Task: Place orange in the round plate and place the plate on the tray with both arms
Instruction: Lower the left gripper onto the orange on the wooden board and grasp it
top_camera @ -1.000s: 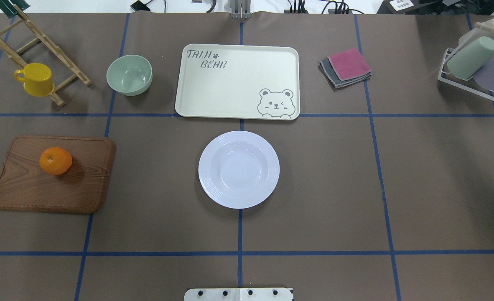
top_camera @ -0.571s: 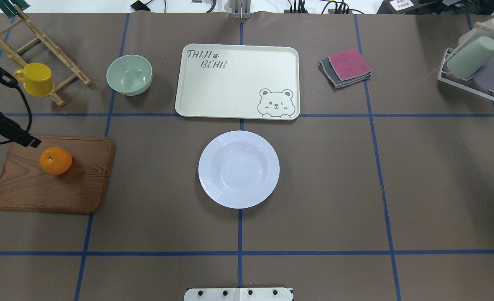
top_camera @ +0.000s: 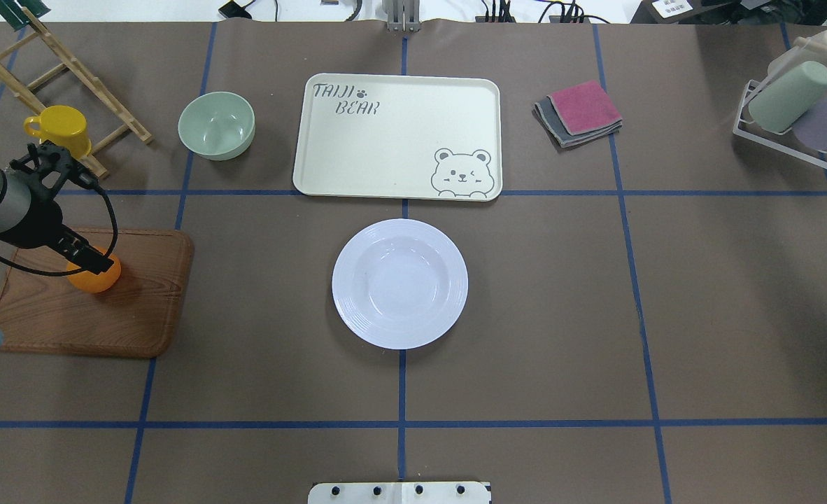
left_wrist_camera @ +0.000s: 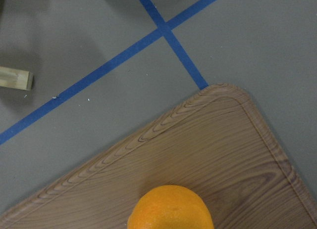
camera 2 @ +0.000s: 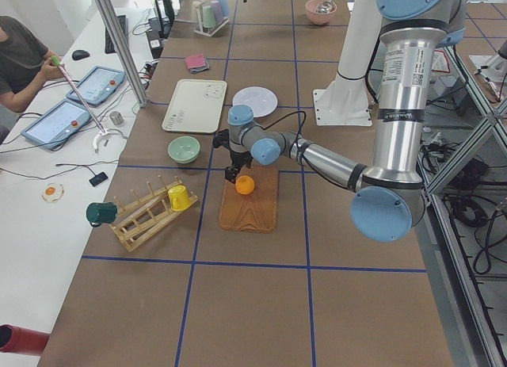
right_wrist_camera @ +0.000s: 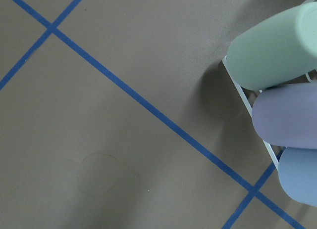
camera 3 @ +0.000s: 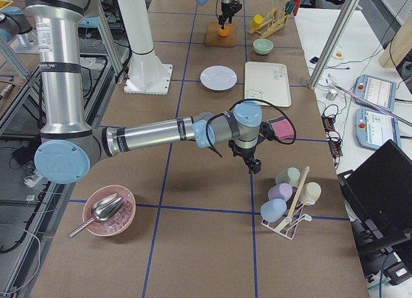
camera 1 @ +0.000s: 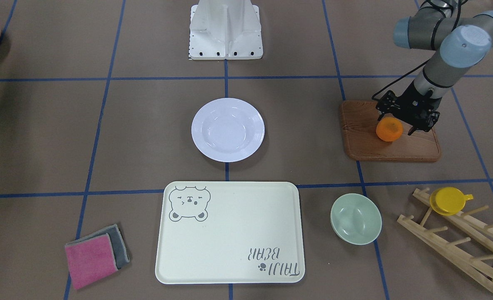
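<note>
The orange [top_camera: 99, 280] sits on the brown wooden board [top_camera: 105, 315] at the table's left; it also fills the bottom edge of the left wrist view as the orange [left_wrist_camera: 171, 209]. My left gripper [camera 1: 396, 122] hangs just over it, open, with a black finger on either side of the orange [camera 1: 389, 130]. The white round plate [top_camera: 399, 283] lies bare at mid-table. Just beyond it is the cream tray [top_camera: 392, 140] with nothing on it. My right gripper [camera 3: 255, 165] hovers near the cup rack, seen only from the side, and I cannot tell its state.
A pale green bowl [top_camera: 216, 126] stands left of the tray. A yellow cup [top_camera: 60, 129] hangs on a wooden rack [top_camera: 71, 63] behind the board. Folded cloths [top_camera: 580, 112] lie right of the tray. A cup rack [top_camera: 798, 105] stands far right.
My left arm has come in from the table's left edge and travelled over the board until its gripper is above the orange. Nothing on the table has moved.
</note>
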`<state>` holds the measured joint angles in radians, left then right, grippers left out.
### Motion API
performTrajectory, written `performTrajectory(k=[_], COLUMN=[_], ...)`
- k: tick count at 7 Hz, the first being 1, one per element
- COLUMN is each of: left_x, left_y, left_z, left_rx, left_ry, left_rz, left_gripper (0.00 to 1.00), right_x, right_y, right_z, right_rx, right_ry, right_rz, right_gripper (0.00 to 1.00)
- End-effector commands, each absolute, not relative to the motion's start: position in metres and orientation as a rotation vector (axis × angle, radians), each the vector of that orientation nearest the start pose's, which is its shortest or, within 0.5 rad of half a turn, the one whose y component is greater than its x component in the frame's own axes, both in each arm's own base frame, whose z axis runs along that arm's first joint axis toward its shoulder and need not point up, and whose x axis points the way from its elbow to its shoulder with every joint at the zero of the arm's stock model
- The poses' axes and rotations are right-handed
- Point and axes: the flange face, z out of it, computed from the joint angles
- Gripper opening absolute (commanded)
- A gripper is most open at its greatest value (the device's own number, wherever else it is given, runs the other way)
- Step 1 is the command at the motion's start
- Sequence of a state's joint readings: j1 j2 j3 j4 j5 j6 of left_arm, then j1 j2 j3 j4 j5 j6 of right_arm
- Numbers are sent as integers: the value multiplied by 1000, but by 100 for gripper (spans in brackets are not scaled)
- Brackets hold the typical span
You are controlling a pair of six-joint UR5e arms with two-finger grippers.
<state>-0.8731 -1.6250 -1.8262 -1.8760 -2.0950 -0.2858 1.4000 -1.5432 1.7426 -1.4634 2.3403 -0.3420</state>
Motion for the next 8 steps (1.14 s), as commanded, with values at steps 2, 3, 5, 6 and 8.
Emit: performTrajectory(k=[2,3,5,6,8], left_x=[280,280,285,291,298], left_y=[-459,-460,-460,-457,-456], left_z=[494,497,503,502,515], left_rx=[261,259,246,239,212], left_ry=[734,732,727,731,722], left_rz=[543,542,543,547,551], left_gripper=[99,99,99,99,99], right_x=[-27,-29,-34,-35,-37], right_y=[-516,-516,-516,-515,-515], right_z=[548,548,547,547,547], right_rx=[359,358,356,356,354], right_ry=[-750,-752,-755,-755,-756], right_rz=[-607,-611,-620,-624,-627], right_gripper=[100,100,100,100,100])
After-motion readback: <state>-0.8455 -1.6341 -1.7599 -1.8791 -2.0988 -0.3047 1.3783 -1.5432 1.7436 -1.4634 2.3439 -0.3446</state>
